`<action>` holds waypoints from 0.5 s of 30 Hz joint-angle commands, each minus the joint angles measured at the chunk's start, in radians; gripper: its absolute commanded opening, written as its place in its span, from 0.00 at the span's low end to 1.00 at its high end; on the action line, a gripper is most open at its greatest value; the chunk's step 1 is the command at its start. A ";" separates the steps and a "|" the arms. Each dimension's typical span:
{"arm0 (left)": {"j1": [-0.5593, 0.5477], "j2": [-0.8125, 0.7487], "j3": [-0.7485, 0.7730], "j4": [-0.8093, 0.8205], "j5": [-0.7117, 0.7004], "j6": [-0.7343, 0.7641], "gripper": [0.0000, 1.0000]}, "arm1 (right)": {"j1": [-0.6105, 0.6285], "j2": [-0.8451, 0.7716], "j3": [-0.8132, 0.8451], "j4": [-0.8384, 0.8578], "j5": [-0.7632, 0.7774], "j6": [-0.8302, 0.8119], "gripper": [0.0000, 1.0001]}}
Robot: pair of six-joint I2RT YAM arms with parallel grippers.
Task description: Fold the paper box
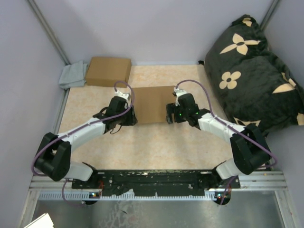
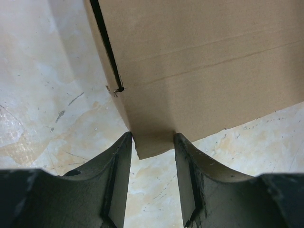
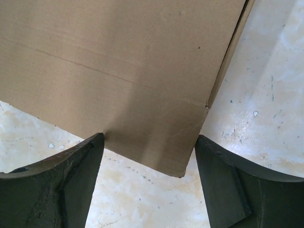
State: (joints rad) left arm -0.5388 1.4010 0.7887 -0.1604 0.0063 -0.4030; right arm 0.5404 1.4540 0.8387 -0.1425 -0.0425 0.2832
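Note:
The paper box (image 1: 152,104) lies flat on the beige tabletop in the middle, plain brown with crease lines and a dark slit (image 2: 107,45) along its left side. My left gripper (image 1: 132,116) is at its near left corner. In the left wrist view that corner (image 2: 154,142) sits in the gap of the left gripper (image 2: 152,137), touching both tips, with the jaws apart. My right gripper (image 1: 169,115) is at the near right corner. There the right gripper (image 3: 149,137) stands wide open around the corner (image 3: 171,152), its left fingertip (image 3: 97,142) at the box's edge.
A smooth brown carton (image 1: 108,71) stands at the back left beside a grey cloth (image 1: 72,75). A black cushion with beige flowers (image 1: 251,71) fills the right side. Pale walls close the table on the left and back.

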 commanded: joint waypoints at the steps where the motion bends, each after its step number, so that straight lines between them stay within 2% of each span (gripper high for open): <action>1: -0.004 -0.040 0.005 0.016 0.041 -0.004 0.46 | 0.002 -0.043 0.001 0.046 -0.023 0.004 0.77; 6: -0.004 -0.082 -0.005 0.011 0.030 -0.002 0.46 | 0.001 -0.050 -0.023 0.086 -0.005 0.000 0.77; 15: -0.004 -0.053 0.038 0.010 0.051 0.010 0.46 | 0.002 0.008 -0.097 0.253 0.036 0.007 0.74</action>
State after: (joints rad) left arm -0.5388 1.3426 0.7876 -0.1726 0.0158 -0.4023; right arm 0.5404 1.4490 0.7712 -0.0319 -0.0238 0.2829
